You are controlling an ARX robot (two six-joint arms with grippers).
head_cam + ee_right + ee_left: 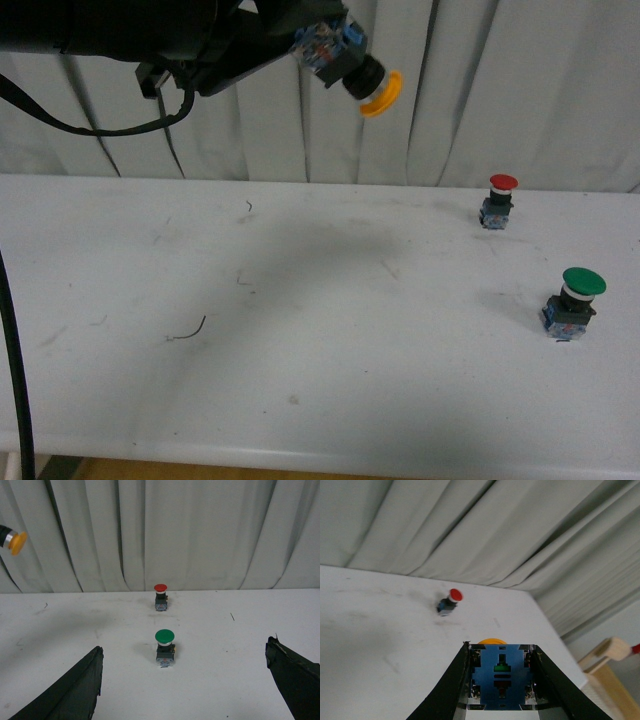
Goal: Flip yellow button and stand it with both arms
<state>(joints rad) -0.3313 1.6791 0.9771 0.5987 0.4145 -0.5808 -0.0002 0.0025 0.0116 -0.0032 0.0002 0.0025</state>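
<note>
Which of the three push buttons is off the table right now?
The yellow button, clamped by its blue base in the left gripper, well above the table. The red button and the green button stand upright on it.

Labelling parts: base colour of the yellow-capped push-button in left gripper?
Blue; the button's base shows best in left wrist view.

The yellow button (368,82) aloft in the left gripper (325,42); red button (498,201), green button (572,301) on the table (300,360) well below, rightward

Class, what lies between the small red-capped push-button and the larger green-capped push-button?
Only bare white tabletop between red-capped push-button and green-capped push-button; right wrist view shows it.
</note>
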